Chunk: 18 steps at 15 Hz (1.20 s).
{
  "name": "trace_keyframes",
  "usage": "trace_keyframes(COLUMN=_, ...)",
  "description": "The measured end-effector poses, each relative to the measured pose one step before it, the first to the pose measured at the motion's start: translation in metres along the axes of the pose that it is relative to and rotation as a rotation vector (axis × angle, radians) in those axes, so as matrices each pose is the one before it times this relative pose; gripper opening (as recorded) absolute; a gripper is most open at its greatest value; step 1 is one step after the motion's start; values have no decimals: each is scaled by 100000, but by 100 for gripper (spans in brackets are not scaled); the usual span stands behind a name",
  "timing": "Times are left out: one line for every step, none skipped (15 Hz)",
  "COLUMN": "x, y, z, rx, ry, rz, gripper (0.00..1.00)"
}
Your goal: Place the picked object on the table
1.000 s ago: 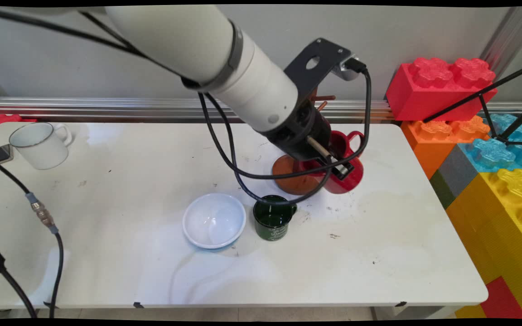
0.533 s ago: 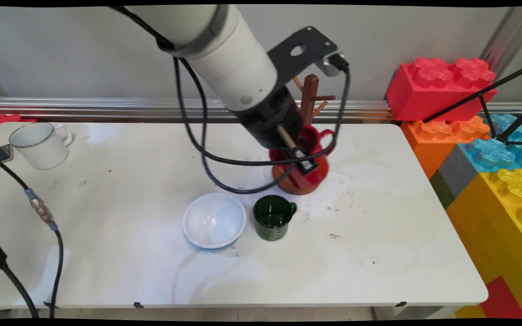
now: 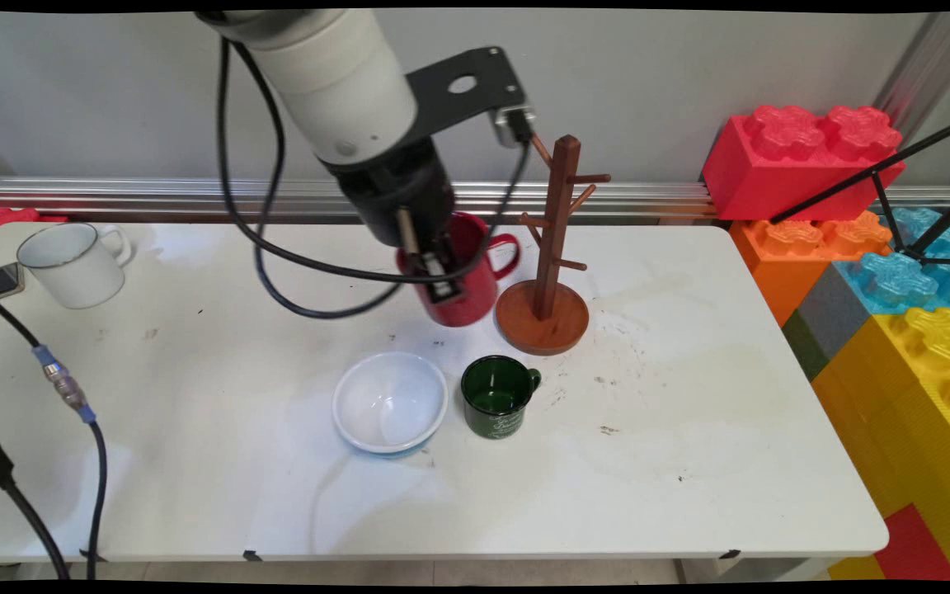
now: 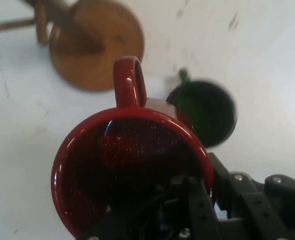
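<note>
Gripper (image 3: 439, 285) is clamped on the rim of the red mug (image 3: 467, 280), one finger inside and one outside, and has carried it leftward past the wooden mug tree (image 3: 553, 239), so the mug now hangs just left of the tree's base, above the table (image 3: 689, 429). Below it stand the green mug (image 3: 498, 398) and pale bowl (image 3: 390, 403); a white mug (image 3: 75, 262) sits far left, well apart

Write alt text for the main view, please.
The arm's black gripper grips a red mug by its rim, beside a wooden mug tree on the white table. A white bowl and green mug sit nearer the camera.
</note>
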Motion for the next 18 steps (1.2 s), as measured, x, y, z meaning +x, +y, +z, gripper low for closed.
trace_keyframes(x=-416, y=-557, z=-110, rx=821, ry=-2230, rz=1945, gripper=0)
trace_keyframes(x=-283, y=-381, z=-33, rx=559, ry=-1476, rz=1235, gripper=0)
trace_keyframes(x=-431, y=-603, z=-10, rx=888, ry=-2185, rz=1753, gripper=0)
trace_keyframes(x=-480, y=-715, z=90, rx=1039, ry=-2238, rz=1701, gripper=0)
trace_keyframes(x=-438, y=-708, z=180, rx=979, ry=-1936, rz=1449, gripper=0)
trace_keyframes(x=-298, y=-513, z=195, rx=651, ry=-1172, rz=920, gripper=0)
trace_keyframes(x=-300, y=-505, z=242, rx=650, ry=-1010, rz=845, gripper=0)
trace_keyframes(x=-360, y=-642, z=391, rx=642, ry=-1143, rz=947, gripper=0)
trace_keyframes(x=-227, y=-391, z=268, rx=311, ry=-583, rz=531, gripper=0)
trace_keyframes(x=-359, y=-564, z=474, rx=357, ry=-889, rz=698, gripper=0)
trace_keyframes(x=-218, y=-353, z=369, rx=73, ry=-403, rz=369, gripper=0)
trace_keyframes(x=-331, y=-469, z=581, rx=22, ry=-603, rz=500, gripper=0)
trace_keyframes(x=-364, y=-471, z=701, rx=-149, ry=-381, rz=414, gripper=0)
trace_keyframes(x=-269, y=-443, z=762, rx=-247, ry=-290, rz=491, gripper=0)
trace_keyframes(x=-238, y=-356, z=675, rx=-199, ry=-244, rz=331, gripper=0)
trace_keyframes(x=-159, y=-221, z=458, rx=-59, ry=-146, rz=33, gripper=0)
trace_keyframes(x=-230, y=-311, z=715, rx=-156, ry=-317, rz=-29, gripper=0)
trace_keyframes(x=-205, y=-316, z=860, rx=-402, ry=-168, rz=-249, gripper=0)
